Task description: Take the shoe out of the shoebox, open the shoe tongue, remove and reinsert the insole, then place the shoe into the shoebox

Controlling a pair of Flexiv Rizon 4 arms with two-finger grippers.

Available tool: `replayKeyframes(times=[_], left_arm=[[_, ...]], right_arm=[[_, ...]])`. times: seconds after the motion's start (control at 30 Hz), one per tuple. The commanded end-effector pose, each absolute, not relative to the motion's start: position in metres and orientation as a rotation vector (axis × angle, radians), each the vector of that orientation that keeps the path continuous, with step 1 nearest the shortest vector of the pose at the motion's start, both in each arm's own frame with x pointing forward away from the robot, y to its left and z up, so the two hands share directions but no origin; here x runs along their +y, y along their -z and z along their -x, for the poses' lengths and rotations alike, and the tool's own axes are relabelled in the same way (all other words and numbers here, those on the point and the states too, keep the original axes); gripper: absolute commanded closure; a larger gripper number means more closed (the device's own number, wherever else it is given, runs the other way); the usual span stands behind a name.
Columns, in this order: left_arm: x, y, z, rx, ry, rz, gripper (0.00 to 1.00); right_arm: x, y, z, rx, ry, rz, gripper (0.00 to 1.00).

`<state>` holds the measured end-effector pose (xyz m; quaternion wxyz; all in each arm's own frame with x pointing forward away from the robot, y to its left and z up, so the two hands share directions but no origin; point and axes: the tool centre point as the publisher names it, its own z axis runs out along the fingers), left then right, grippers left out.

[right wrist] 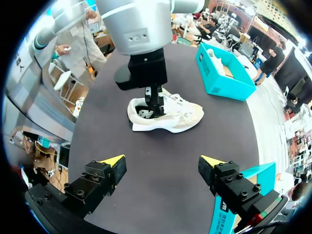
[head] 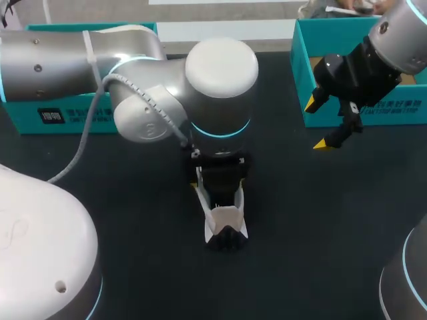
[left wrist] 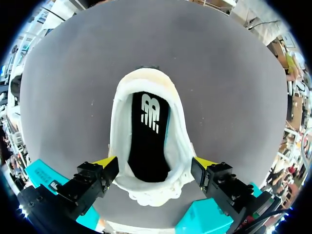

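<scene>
Shoe of white fabric, black insole inside, stands mid-worktop; my left tool straddles its tongue end, spread; right tool likewise spread.

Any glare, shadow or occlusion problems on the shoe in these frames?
Head view: left arm hides most of the shoe, with a bright highlight on the arm's white cap. Left wrist view: fisheye bows the table edge; insole evenly lit, unobstructed. Right wrist view: shoe side-on, nearly whole, no glare on it, left arm covering part of the opening.

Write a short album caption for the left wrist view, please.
Left claw poised at a white shoe on the dark table, black insole showing.
</scene>
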<state>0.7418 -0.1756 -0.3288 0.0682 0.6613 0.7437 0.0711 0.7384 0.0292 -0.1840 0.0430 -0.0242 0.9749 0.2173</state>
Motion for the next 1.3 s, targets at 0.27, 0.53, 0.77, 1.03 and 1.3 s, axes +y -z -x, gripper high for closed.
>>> replayKeyframes(times=[0.27,0.53,0.77,1.03,1.3], left_arm=[[-0.167,0.297,-0.761,2.230,-0.197,-1.944,0.00],[-0.168,0.289,-0.777,2.217,-0.190,-1.935,0.00],[-0.174,0.302,-0.784,2.218,-0.228,-1.976,0.62],[-0.174,0.321,-0.783,2.247,-0.209,-2.009,0.63],[-0.175,0.325,-0.760,2.202,-0.198,-2.100,0.58]], right_arm=[[0.030,0.185,-0.739,2.984,-0.661,0.074,0.00],[0.030,0.185,-0.739,2.984,-0.661,0.074,0.00],[0.030,0.185,-0.739,2.984,-0.661,0.074,0.00],[0.030,0.185,-0.739,2.984,-0.661,0.074,0.00],[0.030,0.185,-0.739,2.984,-0.661,0.074,0.00]])
